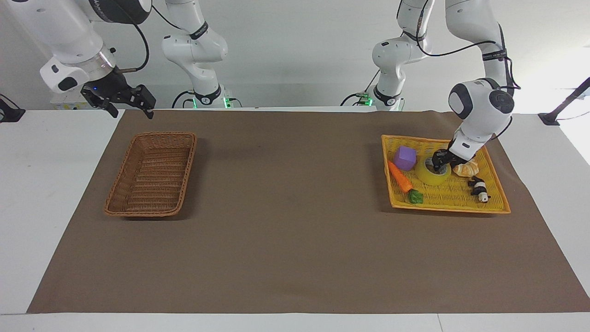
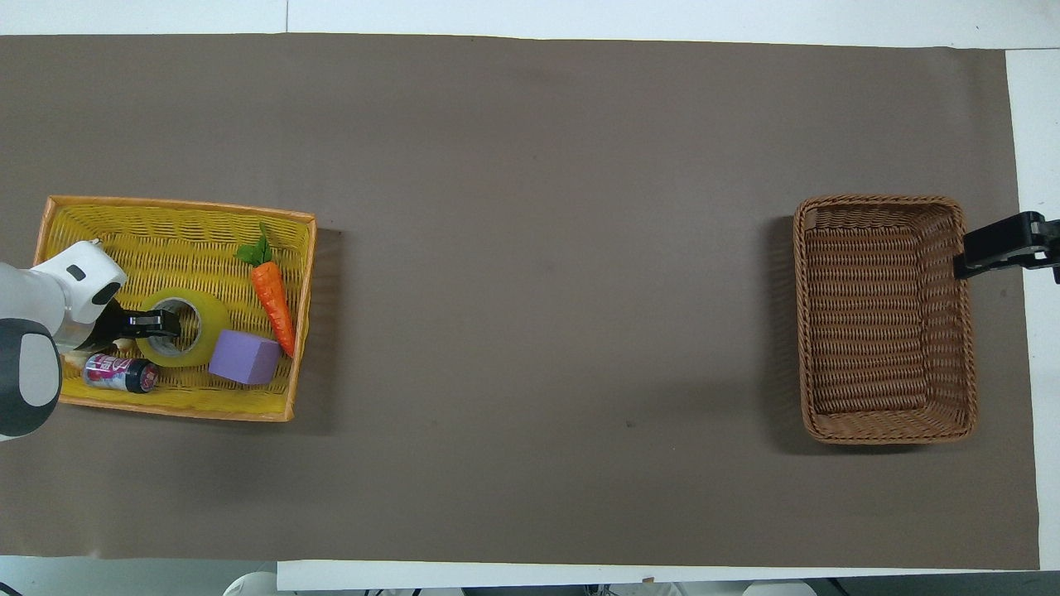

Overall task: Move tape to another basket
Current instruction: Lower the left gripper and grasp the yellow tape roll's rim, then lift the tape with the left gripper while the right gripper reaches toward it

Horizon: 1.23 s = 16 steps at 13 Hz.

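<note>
Left gripper [image 1: 441, 161], fingers apparently straddling the wall of the tape [image 1: 432, 173] in the yellow tray [image 1: 449, 200] at frame right, should close squarely before lifting; right gripper [image 1: 126, 102], fingers spread, waits above the worktop.

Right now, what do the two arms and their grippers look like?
Both arms are glossy white with rounded joints, dark grey caps and black bands, and black cables along them. The left gripper and right gripper are black two-finger units; small green lights show at the arms' bases.
</note>
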Available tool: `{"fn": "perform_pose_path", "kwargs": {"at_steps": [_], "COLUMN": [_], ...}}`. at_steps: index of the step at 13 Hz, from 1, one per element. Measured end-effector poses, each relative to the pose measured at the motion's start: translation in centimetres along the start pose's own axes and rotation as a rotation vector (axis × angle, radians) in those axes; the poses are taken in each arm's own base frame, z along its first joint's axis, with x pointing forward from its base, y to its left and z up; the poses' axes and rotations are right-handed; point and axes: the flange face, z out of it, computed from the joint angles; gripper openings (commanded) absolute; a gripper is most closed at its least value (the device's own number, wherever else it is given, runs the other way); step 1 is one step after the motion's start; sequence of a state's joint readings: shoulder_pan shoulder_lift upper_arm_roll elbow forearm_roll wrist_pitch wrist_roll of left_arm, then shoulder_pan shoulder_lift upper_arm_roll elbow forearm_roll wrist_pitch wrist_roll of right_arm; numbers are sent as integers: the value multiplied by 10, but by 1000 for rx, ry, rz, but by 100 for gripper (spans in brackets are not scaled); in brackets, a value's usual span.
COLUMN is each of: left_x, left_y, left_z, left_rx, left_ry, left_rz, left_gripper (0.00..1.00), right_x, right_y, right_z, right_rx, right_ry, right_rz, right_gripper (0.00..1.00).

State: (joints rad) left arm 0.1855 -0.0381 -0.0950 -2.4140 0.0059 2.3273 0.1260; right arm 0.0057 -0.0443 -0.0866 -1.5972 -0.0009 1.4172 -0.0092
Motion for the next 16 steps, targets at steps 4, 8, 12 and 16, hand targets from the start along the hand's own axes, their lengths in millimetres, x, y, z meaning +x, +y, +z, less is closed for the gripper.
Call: {"fn": "perform_pose_path", "kwargs": {"at_steps": [4,8,12,16], "left_x": [3,4,21,63], "left_y": [3,5,6,28], "left_z": [17,19,1,-99], "left_rx": [-5,-4,-3,-34], "left_ry": [-13,-7,15,-29], "left_rz": [16,33,84,78], "left_gripper": [46,0,0,0], "right_x": [0,0,0,0], "right_y": [0,0,0,1], "right_z": [0,0,0,0], "right_rx": [0,0,0,0], "right_ry": [0,0,0,1], "right_rz": [0,0,0,3], "right_gripper": [100,100,100,100]}}
